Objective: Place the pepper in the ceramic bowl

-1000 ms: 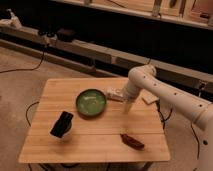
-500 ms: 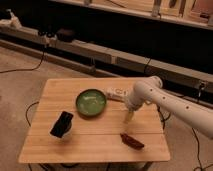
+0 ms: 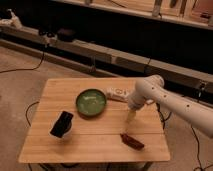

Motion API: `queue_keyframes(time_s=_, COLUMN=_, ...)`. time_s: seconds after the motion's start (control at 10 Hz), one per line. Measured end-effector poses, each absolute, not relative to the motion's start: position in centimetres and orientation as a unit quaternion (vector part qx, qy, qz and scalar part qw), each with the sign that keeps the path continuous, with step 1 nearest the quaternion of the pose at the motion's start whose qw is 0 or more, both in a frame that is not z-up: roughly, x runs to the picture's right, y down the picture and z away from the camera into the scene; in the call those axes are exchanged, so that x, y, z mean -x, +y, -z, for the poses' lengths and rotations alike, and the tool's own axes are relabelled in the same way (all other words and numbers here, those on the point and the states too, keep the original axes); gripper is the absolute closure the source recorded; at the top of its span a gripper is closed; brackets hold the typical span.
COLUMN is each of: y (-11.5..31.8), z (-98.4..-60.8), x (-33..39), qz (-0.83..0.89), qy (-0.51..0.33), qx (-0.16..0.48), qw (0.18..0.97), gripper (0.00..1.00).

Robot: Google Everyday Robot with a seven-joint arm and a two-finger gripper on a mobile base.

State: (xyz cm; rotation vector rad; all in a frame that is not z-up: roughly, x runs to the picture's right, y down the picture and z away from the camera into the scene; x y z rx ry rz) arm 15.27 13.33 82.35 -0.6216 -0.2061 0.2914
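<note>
Pale gripper [image 3: 131, 117] above dark, indistinct pepper [image 3: 132, 141]

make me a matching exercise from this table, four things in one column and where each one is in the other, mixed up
Things
1. pepper
2. ceramic bowl
3. black cup
4. pincer

Places
A. front left part of the table, as the picture shows it
B. in the air, open and holding nothing, between the white packet and the pepper
C. lying near the table's front edge, right of the middle
D. about the middle of the table, just left of the white packet

Pairs: 1-C, 2-D, 3-A, 4-B
</note>
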Motion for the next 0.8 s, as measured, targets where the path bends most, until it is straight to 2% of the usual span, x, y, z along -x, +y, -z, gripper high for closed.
queue_keyframes(time_s=0.4, y=13.8, z=-81.6, x=-18.4, qz=-0.196, qy=-0.089, qx=0.328, qw=0.920, gripper=0.20)
queue_keyframes(time_s=0.8, y=16.4, z=-80.2, x=-18.0, qz=-0.210, qy=-0.111, qx=0.331, qw=0.913, gripper=0.20)
